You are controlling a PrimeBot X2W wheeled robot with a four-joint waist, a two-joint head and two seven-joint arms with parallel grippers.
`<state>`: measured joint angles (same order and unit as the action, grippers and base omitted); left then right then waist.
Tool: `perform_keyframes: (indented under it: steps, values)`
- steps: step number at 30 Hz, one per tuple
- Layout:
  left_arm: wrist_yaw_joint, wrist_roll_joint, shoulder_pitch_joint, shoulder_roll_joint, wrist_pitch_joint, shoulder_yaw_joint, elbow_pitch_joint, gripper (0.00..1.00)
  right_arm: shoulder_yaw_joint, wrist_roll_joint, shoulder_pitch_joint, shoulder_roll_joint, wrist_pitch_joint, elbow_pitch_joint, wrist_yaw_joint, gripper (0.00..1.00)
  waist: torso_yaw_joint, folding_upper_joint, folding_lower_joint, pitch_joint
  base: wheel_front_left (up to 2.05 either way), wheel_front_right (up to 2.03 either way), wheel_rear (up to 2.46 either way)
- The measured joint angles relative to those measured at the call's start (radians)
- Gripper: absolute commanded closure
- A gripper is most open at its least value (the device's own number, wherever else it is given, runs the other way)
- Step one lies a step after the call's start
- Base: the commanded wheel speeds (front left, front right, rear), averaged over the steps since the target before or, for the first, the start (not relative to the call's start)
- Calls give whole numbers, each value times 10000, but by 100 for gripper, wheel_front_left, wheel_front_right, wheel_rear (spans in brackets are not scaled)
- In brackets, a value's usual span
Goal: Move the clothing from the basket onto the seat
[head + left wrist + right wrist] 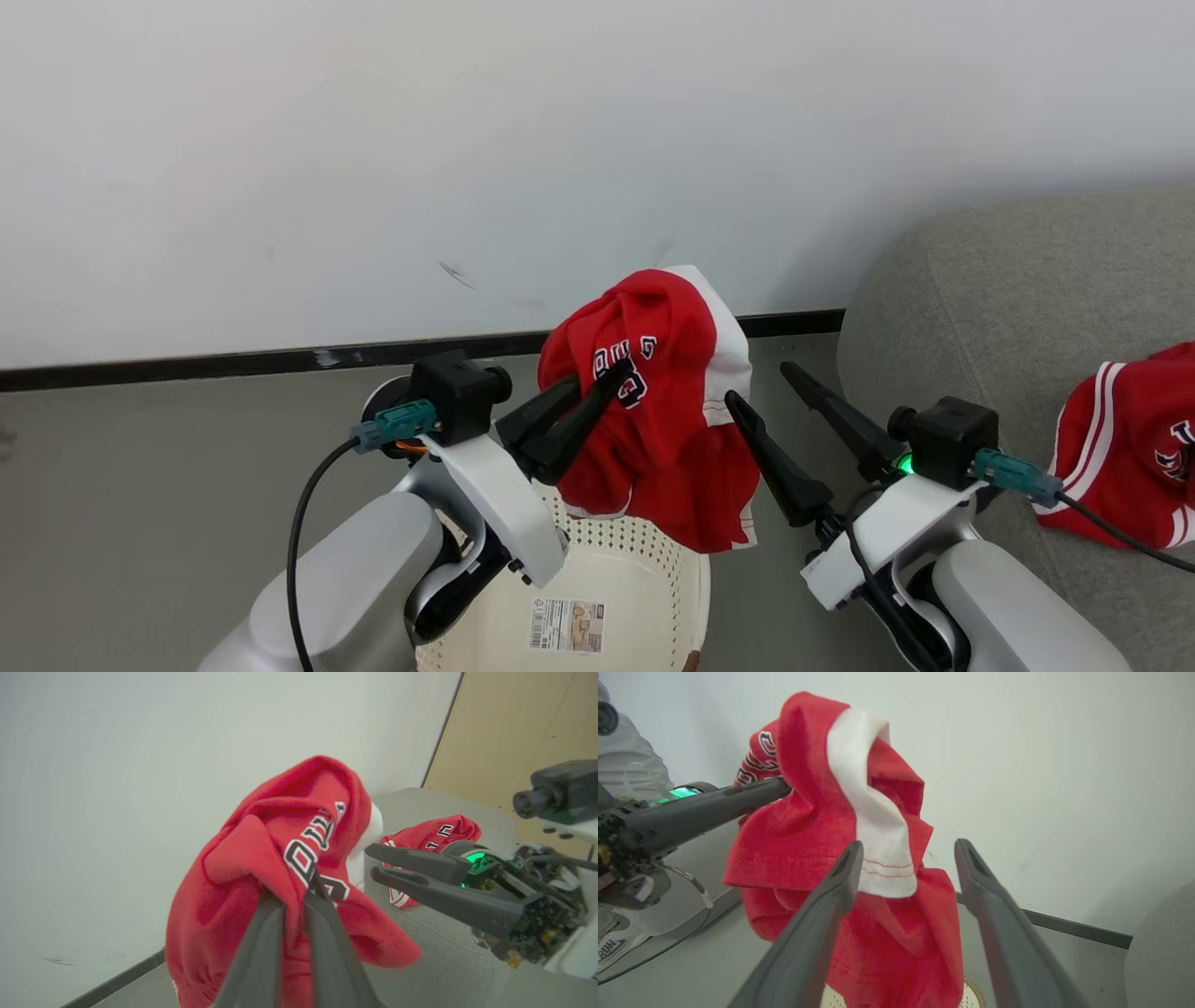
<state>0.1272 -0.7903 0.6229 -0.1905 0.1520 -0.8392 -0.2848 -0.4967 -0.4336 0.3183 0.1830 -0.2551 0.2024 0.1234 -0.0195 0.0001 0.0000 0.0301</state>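
Hanging lifted over the basket [686, 569] at 6 o'clock, one red garment [667, 420] is pinched in the left gripper [611, 378], right gripper [758, 383] spread and empty beside it; a second garment [1125, 448] already lies on the seat [980, 280] at 3 o'clock, so the carry-over likely remains.

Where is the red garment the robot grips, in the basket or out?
Out: the left gripper holds the clothing bunched in the air, its hem hanging above the basket.

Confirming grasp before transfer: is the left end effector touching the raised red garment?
Touching. The left wrist view shows the left end effector shut on a fold of the red garment, with the fabric pinched between its two fingers.
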Motion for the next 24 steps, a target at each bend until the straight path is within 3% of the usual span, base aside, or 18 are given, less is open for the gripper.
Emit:
perform_keyframes:
  steps: [14,24]
  values:
    - [0,17,-168,84,-382,-826,650,100,-844,-508,486,219,0,685,0,0,373,0,0,80,0,0,0]
    - [0,19,-168,-8,-454,-968,798,100,-2253,-907,1009,430,0,1014,0,0,548,0,0,185,0,0,0]
